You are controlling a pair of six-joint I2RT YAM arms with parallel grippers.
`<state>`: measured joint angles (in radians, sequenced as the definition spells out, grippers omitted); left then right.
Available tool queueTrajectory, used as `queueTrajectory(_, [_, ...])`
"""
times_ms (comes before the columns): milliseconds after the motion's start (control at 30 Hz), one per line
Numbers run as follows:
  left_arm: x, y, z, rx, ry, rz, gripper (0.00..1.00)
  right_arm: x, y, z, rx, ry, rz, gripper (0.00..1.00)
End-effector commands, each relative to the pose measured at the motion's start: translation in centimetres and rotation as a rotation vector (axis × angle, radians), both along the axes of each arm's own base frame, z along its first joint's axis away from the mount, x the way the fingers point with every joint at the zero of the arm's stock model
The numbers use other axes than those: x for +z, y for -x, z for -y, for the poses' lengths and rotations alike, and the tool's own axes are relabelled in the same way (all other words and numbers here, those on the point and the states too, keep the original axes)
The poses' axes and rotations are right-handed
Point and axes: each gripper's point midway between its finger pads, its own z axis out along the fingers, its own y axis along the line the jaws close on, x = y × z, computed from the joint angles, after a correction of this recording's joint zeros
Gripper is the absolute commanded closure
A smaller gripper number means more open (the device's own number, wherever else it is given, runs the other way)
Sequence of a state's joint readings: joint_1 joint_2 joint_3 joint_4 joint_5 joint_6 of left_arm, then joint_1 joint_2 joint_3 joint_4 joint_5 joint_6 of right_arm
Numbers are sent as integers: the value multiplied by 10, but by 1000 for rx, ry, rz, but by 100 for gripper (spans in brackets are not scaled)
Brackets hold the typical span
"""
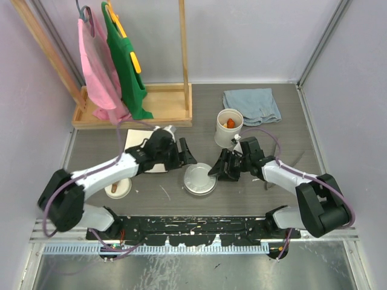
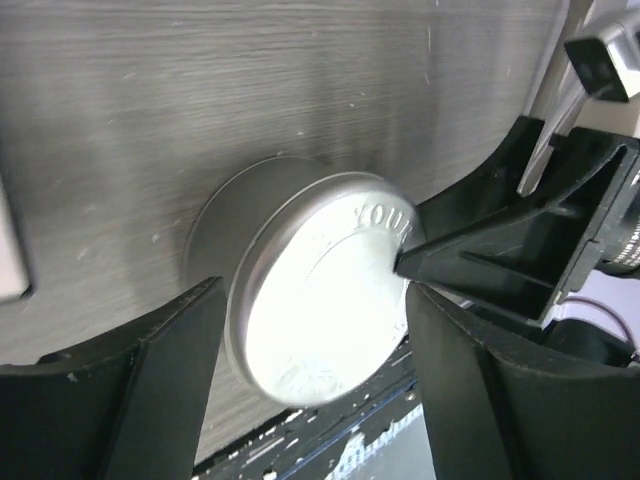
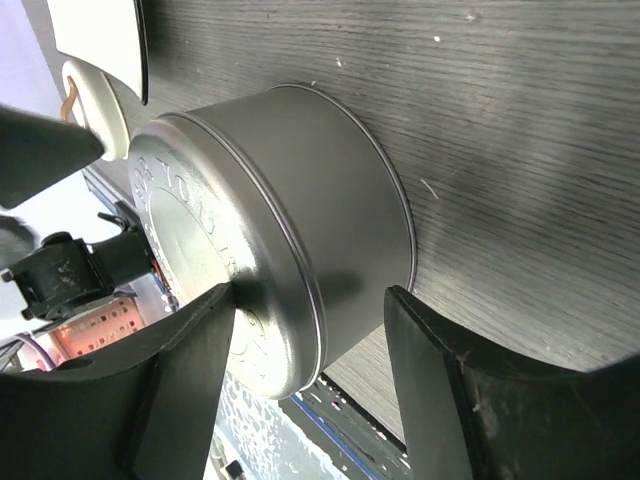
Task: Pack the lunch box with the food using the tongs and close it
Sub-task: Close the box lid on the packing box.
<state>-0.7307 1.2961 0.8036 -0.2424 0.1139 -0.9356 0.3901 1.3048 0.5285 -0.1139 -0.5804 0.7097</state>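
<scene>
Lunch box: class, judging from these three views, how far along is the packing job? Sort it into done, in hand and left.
Done: the steel tin is closed; food sits in the white tub. In hand: left gripper and right gripper flank the tin, jaws open. Left: the tub's handled lid lies on the table, tub uncovered.

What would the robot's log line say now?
steel tin: lidded | left claw: open | right claw: open | white tub: uncovered

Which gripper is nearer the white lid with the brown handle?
Left. Left gripper is on the steel tin's left, white lid farther left by its arm; right gripper is on the tin's right.
</scene>
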Motion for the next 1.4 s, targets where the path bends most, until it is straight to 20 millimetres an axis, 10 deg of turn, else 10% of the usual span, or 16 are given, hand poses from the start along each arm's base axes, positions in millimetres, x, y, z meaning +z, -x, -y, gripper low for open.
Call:
queueTrajectory(0, [-8,-1,42,-222,57,-25,35,-4,1,-4,40,-15,4,37])
queueTrajectory(300, [-82,32,19,-239,-54,-209,73,-25,5,1,22,17,-48,54])
queueTrajectory(600, [-120,62,-13,-166,-144,-289,81,-23,2,7,27,65,-3,56])
queueTrajectory(800, [-86,43,-27,-81,-205,-200,67,53,-50,40,-57,260,256,30])
queueTrajectory(1100, [-9,10,-27,-17,-161,-29,37,175,-135,137,-384,575,534,21])
queueTrajectory(1367, [34,0,-52,45,-110,42,21,195,-243,156,-449,473,461,20])
